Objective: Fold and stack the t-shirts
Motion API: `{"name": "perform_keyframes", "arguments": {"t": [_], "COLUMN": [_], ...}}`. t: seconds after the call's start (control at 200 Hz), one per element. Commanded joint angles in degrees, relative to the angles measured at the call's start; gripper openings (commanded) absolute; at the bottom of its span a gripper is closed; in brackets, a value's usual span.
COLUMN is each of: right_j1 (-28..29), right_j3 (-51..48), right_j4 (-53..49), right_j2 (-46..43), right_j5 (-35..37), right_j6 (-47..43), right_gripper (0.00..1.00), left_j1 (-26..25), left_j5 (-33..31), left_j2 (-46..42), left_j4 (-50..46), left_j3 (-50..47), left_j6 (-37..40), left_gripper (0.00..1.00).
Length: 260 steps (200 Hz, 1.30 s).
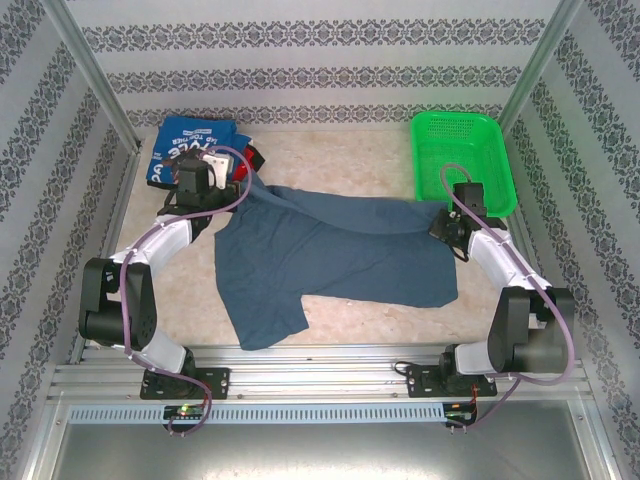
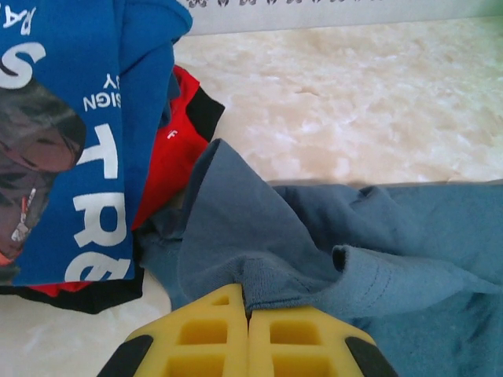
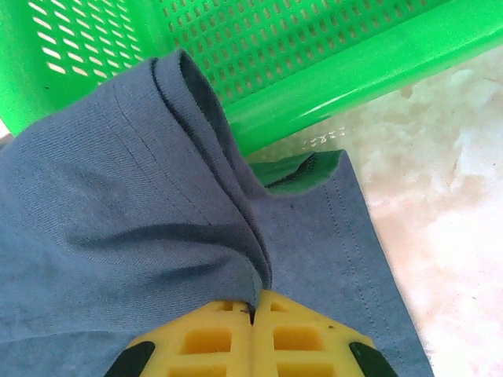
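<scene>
Shirt (image 1: 330,255) tight in left pincer (image 2: 248,311), right pincer (image 3: 251,309)

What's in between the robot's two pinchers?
The slate-blue t-shirt lies spread on the table between the left gripper and the right gripper, each shut on an edge of it. The top view shows this.

plain t-shirt (image 1: 330,255): slate-blue | graphic shirt (image 1: 190,140): bright blue, white lettering | basket (image 1: 505,170): green mesh | tabletop (image 1: 340,165): cream marbled
</scene>
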Motion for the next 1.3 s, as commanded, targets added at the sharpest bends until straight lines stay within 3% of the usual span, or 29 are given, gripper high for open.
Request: {"name": "perform_keyframes", "arguments": {"t": [0.0,0.26,0.36,0.43,0.644,0.814,1.084,1.294], "right_j1": [0.46,0.45,0.39,0.21,-0.5,-0.69,-0.02,0.37], "right_j3": [0.23,-0.8,-1.28,-1.01,-2.46,-5.45,-10.7,-10.71], "right_j4": [0.66,1.73,2.19,1.43,-3.26,-9.42,-18.56,-17.99], "right_j2": [1.24,2.98,3.79,4.36,-1.07,-8.39,-12.2,-7.14], "right_j5": [0.08,-0.03,-0.17,-0.29,0.85,-1.32,-8.98,-9.52], "right_j6": [0.97,1.06,1.16,1.54,3.13,4.67,7.77,8.44], "right_gripper": [0.0,0.0,0.16,0.31,0.62,0.71,0.71,0.67], "left_j1": [0.69,0.69,0.69,0.7,1.35,2.54,1.74,0.71], "left_j5": [-1.24,-2.04,-2.05,-2.48,-6.5,-5.8,2.67,4.4], "left_j2": [0.27,3.48,5.04,6.42,2.32,-4.89,-13.59,-10.02], "left_j4": [1.76,1.6,2.02,0.22,-4.97,-14.48,-30.77,-26.4], "left_j3": [-0.17,0.67,0.62,1.5,-0.67,-3.37,-12.83,-17.9], "left_j6": [-1.14,-1.38,-1.82,-2.52,-8.89,-18.09,-31.81,-34.37], "left_gripper": [0.0,0.0,0.0,0.3,0.77,0.93,0.97,0.9]}}
